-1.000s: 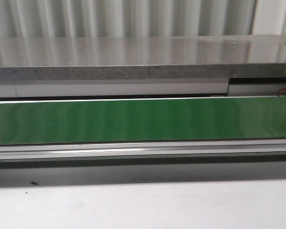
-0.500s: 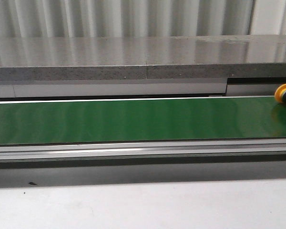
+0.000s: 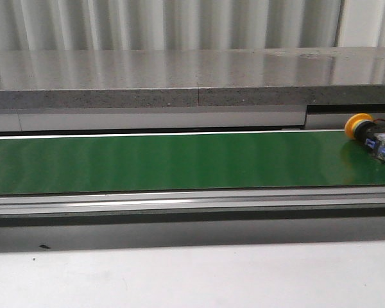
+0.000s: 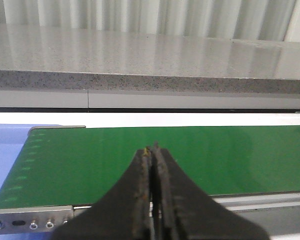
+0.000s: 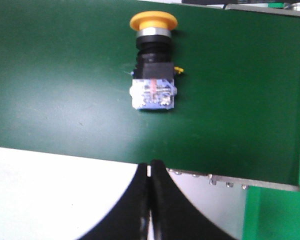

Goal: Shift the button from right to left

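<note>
The button, with its yellow cap, black body and blue-grey block, lies on its side on the green belt at the far right of the front view. In the right wrist view the button lies on the belt, cap pointing away from my right gripper, which is shut and empty beyond the belt's edge. My left gripper is shut and empty over the belt's left end. Neither gripper shows in the front view.
A grey stone counter runs behind the belt. A metal rail runs along the belt's near side, with a white tabletop in front. The belt's left end plate has several screws.
The button has come into view at the right edge, dropped onto the belt and moved left along it. Now its whole body shows, lying on its side.
</note>
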Robot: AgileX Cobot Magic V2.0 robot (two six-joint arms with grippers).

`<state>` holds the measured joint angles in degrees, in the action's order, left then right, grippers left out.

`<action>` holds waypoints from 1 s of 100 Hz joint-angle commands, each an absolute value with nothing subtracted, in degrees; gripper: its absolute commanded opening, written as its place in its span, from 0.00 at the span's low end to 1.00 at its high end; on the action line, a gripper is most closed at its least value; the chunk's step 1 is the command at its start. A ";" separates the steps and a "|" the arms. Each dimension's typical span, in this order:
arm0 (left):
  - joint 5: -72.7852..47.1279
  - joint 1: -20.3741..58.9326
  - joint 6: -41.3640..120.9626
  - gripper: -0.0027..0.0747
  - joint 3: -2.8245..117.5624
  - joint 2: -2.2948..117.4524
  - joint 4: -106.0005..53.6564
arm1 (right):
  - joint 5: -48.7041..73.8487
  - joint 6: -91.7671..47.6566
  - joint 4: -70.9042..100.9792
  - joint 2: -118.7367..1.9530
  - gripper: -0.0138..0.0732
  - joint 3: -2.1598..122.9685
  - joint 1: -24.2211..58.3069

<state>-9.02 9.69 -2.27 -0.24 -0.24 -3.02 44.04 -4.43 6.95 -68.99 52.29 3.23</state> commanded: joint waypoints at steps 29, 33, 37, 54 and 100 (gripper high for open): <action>-4.83 9.50 -2.75 0.01 -2.43 -1.53 -3.61 | 31.07 -5.63 5.72 -44.78 0.08 38.65 3.30; -4.83 9.50 -2.75 0.01 -2.43 -1.53 -3.61 | 29.56 -5.63 5.88 -42.13 0.08 37.04 3.30; -4.83 9.50 -2.75 0.01 -2.43 -1.53 -3.61 | 28.48 -5.63 5.88 -39.02 0.08 35.10 3.30; -4.83 9.50 -2.75 0.01 -2.43 -1.53 -3.61 | 24.61 -5.63 5.88 -26.91 0.08 27.74 3.30; -2.57 9.50 -2.75 0.01 -2.43 -1.53 -3.61 | 20.12 -5.63 5.88 -7.64 0.08 17.46 3.30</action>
